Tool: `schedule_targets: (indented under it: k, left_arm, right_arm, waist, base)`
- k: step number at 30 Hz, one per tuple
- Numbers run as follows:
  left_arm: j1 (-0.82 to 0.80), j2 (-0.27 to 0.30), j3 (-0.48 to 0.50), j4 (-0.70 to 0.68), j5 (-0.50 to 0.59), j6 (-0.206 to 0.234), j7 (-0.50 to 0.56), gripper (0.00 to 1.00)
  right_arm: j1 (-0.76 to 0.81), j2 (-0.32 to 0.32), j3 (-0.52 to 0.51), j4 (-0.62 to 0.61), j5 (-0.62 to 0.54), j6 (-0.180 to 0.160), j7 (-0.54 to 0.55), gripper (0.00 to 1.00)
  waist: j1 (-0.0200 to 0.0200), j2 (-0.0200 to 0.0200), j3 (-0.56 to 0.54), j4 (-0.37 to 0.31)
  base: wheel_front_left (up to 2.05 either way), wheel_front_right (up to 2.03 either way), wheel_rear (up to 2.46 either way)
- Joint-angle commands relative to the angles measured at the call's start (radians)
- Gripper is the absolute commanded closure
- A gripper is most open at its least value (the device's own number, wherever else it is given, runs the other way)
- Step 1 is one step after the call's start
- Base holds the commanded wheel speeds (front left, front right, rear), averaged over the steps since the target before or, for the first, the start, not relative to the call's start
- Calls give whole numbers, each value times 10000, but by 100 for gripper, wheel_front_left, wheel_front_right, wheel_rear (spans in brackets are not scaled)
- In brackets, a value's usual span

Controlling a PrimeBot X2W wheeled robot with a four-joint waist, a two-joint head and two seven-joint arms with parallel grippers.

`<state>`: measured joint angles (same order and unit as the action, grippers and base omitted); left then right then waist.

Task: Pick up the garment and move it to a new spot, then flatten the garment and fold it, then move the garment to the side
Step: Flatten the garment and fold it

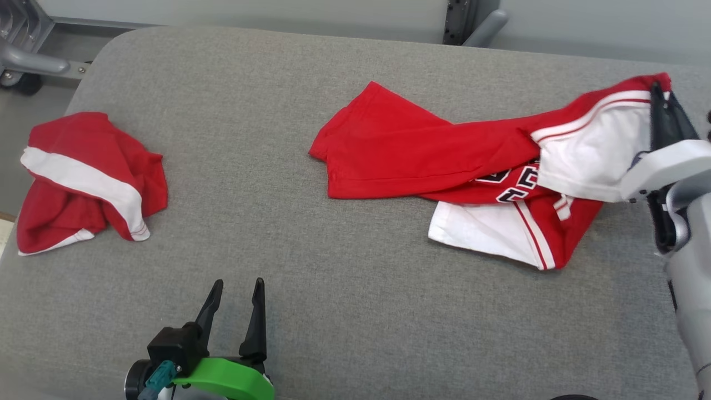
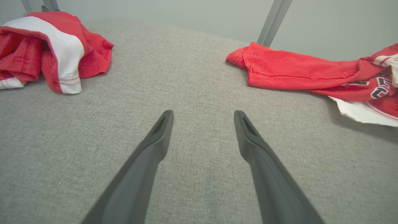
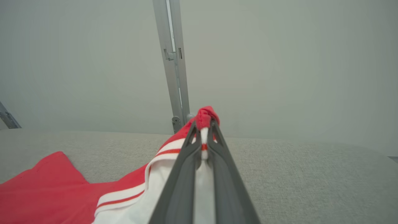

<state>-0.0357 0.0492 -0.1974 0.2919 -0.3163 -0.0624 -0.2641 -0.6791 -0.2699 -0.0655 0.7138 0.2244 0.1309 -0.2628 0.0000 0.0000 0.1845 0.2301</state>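
"Where was the right arm when you looked?"

"Over at the right edge of the padded table (image 1: pixel 333 311), pale forearm (image 1: pixel 689 266) angled in from the near side. The right gripper (image 1: pixel 661 91) had its two dark fingers pressed together on the far right corner of the red and white garment (image 1: pixel 433 150), with a small fold of red hem poking out past the tips. That corner was lifted off the surface and the cloth sloped down from it."

"And the left one?"

"Low at the near edge, left of the middle. The left gripper (image 1: pixel 239 286) pointed away from the robot with its jaws spread wide and nothing between them, just above bare table."

"So where did the garment lie?"

"On the right half of the table. A long red part stretched toward the centre, and a white panel with red stripes and dark lettering lay bunched beneath the raised corner."

"Anything else about?"

"A second red garment (image 1: pixel 89 178) with a broad white band sat crumpled near the left edge, well apart from the first. A grey metal post (image 1: pixel 458 22) rose behind the far edge. The first garment lay partly between the two arms."

"What was it all made of?"

"The table top was a grey woven fabric with rounded corners. The garment looked thin and soft, creased where it overlapped itself."
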Motion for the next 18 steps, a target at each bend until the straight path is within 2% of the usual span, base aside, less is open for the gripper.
schedule_targets:
  k: [1,2,3,7,9,13,18]
  left_arm:
    - [-161,21,-41,61,-8,-34,-7,0]
    - [-172,23,-44,101,13,-26,-6,0]
    - [-183,23,-29,131,-15,-2,-6,0]
    - [-154,23,55,204,-2,12,-6,0]
    - [-110,21,162,236,7,41,-7,0]
    - [0,21,304,210,77,34,-7,0]
    - [81,24,452,204,151,-25,-6,0]
  right_arm:
    - [-261,-207,-522,531,-255,-8,-27,100]
    - [-404,-302,-953,835,-424,-6,-29,65]
    - [-530,-423,-1298,1045,-661,-6,-29,0]
    - [-560,-293,-2845,1213,-1333,-6,-27,0]
    - [-370,-168,-3215,1054,-1728,-6,-27,0]
    - [98,172,-3264,567,-2264,-6,-27,0]
    - [929,667,-2383,-385,-2069,-8,-27,0]
  waist:
    - [0,0,281,341]
    - [0,0,326,395]
    - [0,0,367,448]
    - [0,0,334,485]
    - [0,0,222,394]
    - [0,0,-79,30]
    - [0,0,-517,-578]
  base:
    - [0,0,0]
    - [0,0,0]
    - [0,0,0]
    - [0,0,0]
    - [0,0,0]
    - [0,0,0]
    - [0,0,0]
